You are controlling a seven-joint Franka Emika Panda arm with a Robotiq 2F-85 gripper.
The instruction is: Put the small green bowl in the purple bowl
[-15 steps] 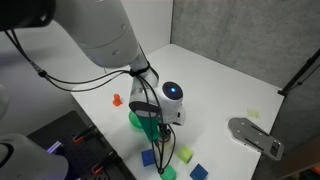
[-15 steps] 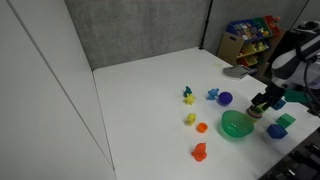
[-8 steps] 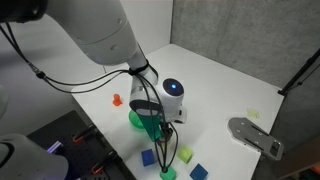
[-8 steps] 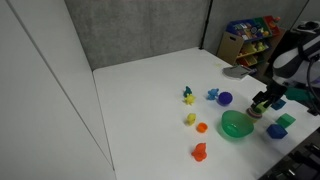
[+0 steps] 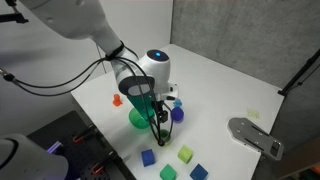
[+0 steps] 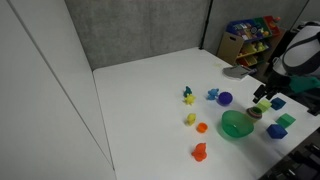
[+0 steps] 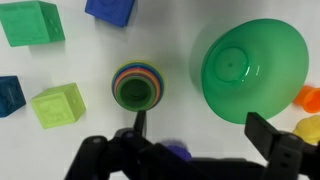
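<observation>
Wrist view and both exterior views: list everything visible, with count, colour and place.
Large bowl: one, green, on table.
Small ringed bowl: one, multicoloured rings, green centre, beside large bowl.
Blocks: four; two blue, green, lime; beside ringed bowl.
Rounded toy: one, dark blue-purple, near large bowl.
Small toys: six; two blue, two yellow, two orange; scattered on table.
Grey flat object: one, table edge.
Toy shelf: one, background.
Gripper: one, black, open, above table.

Tabletop [image 6: 140, 110]: white, matte.
Wall [image 6: 140, 30]: grey, behind tabletop.
Panel [image 6: 35, 90]: white, alongside.
Shelf [image 6: 248, 40]: colourful bins, far corner.
</observation>
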